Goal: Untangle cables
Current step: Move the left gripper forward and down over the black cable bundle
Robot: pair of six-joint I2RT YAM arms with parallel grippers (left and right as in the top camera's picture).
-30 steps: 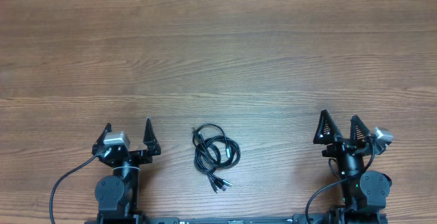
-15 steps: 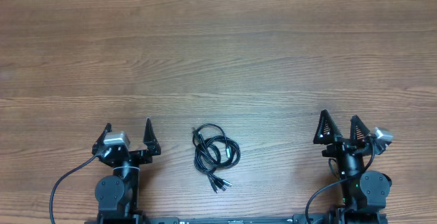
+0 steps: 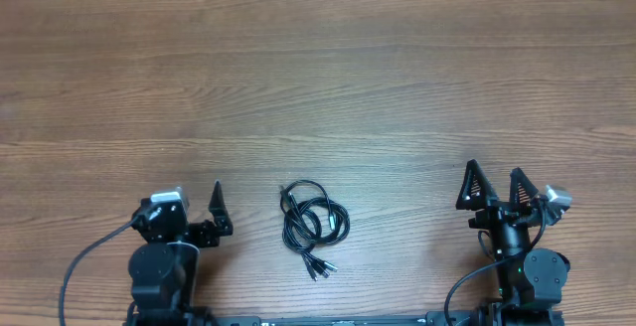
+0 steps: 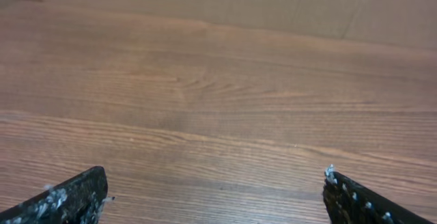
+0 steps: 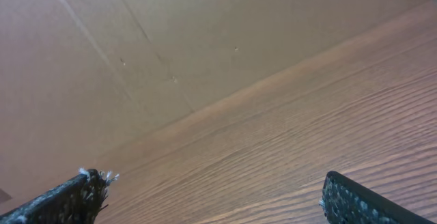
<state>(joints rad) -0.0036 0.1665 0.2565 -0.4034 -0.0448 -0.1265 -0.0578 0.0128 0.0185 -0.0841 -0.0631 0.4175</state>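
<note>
Cables (image 3: 315,225): a small black bundle of overlapping loops, flat on the tabletop (image 3: 318,87) near its front edge. It sits between the two arms, nearer the left one and touching neither. A cluster of plug ends (image 3: 320,265) pokes out of the near side, with what looks like a pale or silver glint on the tips. Another end (image 3: 284,195) sticks out at the far left of the coil. How many separate cords there are, you cannot tell from above. The left pincer (image 3: 186,212) is spread wide and holds nothing, and the right pincer (image 3: 493,182) is the same and well apart from the bundle. Neither wrist view shows the cables. The left one shows only bare wood between its fingertips (image 4: 92,186), and the right one looks up across the wood toward a plain brown wall. Expect the cords to be very light, limp and thin, probably with a smooth sheath. If you lift one strand, the whole knot likely comes with it. A cord lying flat on wood gives the fingers little to bite on and may slide through a loose grip. The plug ends are your best hold, being stiffer, thicker and clear of the loops. Take the near cluster with one pincer. Use the other to pinch or pin an outer loop where it stands apart from its neighbours, then draw the two apart slowly. Avoid the crossing in the middle, where you would clamp several strands together.
</note>
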